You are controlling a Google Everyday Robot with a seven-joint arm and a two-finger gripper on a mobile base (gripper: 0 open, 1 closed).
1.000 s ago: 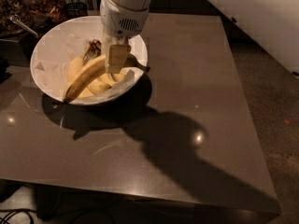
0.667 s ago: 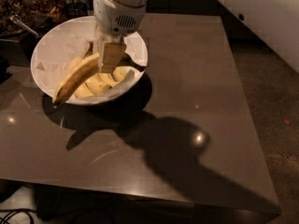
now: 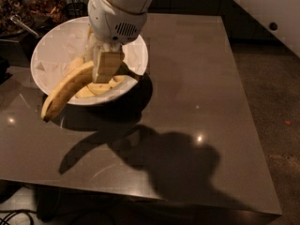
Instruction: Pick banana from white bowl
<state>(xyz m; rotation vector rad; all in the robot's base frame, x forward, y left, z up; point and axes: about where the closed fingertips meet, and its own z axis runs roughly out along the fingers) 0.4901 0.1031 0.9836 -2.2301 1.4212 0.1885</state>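
Note:
The long yellow banana (image 3: 65, 90) hangs tilted in the air, its lower brownish end past the bowl's front left rim. My gripper (image 3: 102, 65) is shut on the banana's upper part, above the bowl's middle. One tan finger (image 3: 107, 65) shows in front of the banana. The large white bowl (image 3: 51, 50) stands at the table's back left, lined with white paper. Short pale banana pieces (image 3: 101, 88) lie in its front part. The banana's upper end shows to the right of the gripper.
The dark brown table (image 3: 187, 102) stretches to the right and front of the bowl, with the arm's shadow on it. Dark clutter and a metal utensil (image 3: 21, 25) sit beyond the table's back left edge. The floor lies to the right.
The gripper has risen with the banana and moved left. The banana has come up out of the bowl, and its lower end now hangs past the rim.

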